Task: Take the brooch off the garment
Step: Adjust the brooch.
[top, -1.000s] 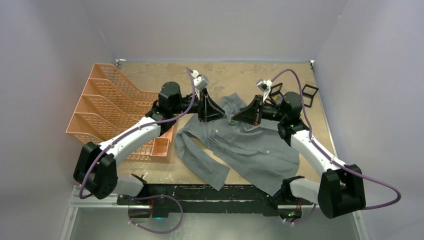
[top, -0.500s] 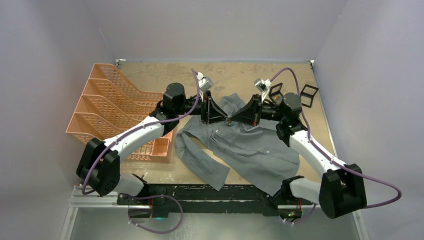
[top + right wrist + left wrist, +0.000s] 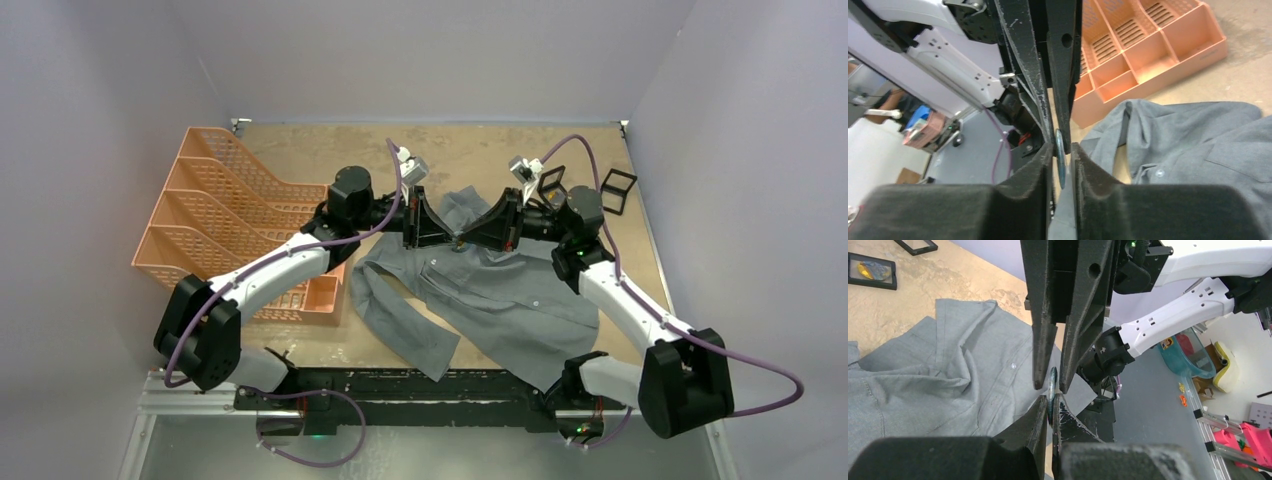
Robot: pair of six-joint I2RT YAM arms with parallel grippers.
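Observation:
The grey shirt (image 3: 500, 300) lies crumpled in the middle of the table; it also shows in the left wrist view (image 3: 948, 365) and the right wrist view (image 3: 1198, 140). The brooch (image 3: 1051, 387) is a thin bluish disc seen edge-on, held in the air above the shirt's collar area (image 3: 457, 240). My left gripper (image 3: 1050, 402) is shut on its lower edge. My right gripper (image 3: 1062, 147) faces it tip to tip. Its jaws stand narrowly open around the brooch (image 3: 1060, 152), with a gap on one side.
An orange compartment tray (image 3: 220, 230) stands at the left, close behind the left arm. Small black frames (image 3: 620, 190) lie at the back right. One of them (image 3: 873, 271) holds something yellow. The table's near edge has a black rail (image 3: 400, 385).
Both arms have moved toward each other. The two grippers were a little apart a second ago and now meet tip to tip over the shirt with the brooch between them.

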